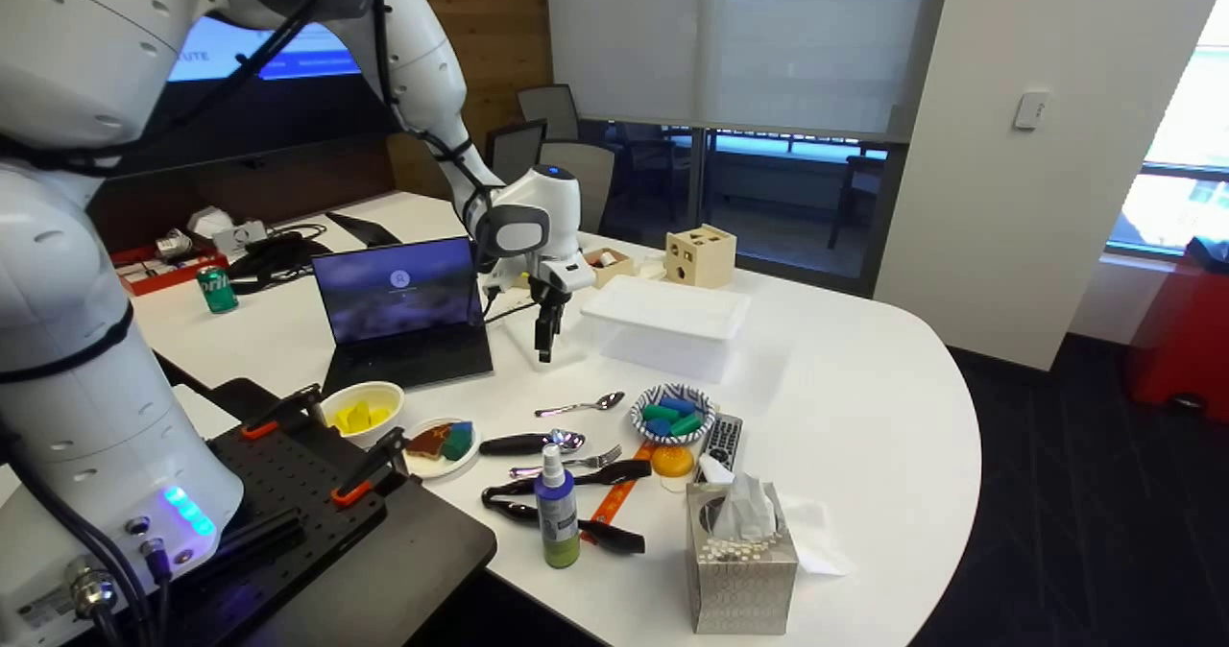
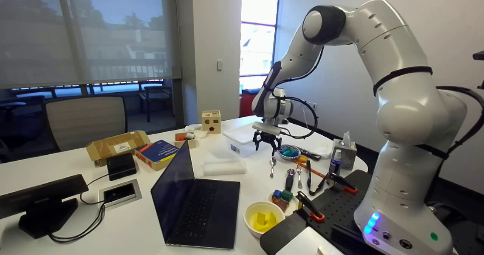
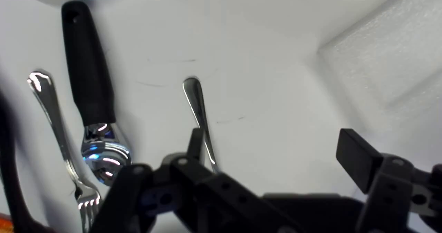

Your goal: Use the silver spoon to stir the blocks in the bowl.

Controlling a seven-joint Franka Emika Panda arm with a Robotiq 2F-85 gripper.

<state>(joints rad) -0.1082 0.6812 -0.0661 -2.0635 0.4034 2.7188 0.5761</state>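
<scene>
The silver spoon lies on the white table, left of the bowl in an exterior view (image 1: 581, 406); it also shows in an exterior view (image 2: 272, 166). In the wrist view its handle (image 3: 197, 100) runs down behind one finger, and its head is hidden. My gripper (image 3: 276, 153) is open and empty above the table, with the handle near one finger. It points down in both exterior views (image 1: 545, 338) (image 2: 267, 145). The bowl (image 1: 639, 428) is small, with a blue-and-white pattern, and also shows in an exterior view (image 2: 289, 158). Blue and green blocks (image 1: 667, 415) lie inside it.
A clear lidded bin (image 1: 662, 335) stands behind the bowl. A laptop (image 1: 408, 354), a fork (image 3: 57, 122), a black-handled scoop (image 3: 88, 70), tongs (image 1: 576, 493), a spray bottle (image 1: 557, 513), a tissue box (image 1: 739, 580) and a bowl of yellow pieces (image 1: 389, 393) are around.
</scene>
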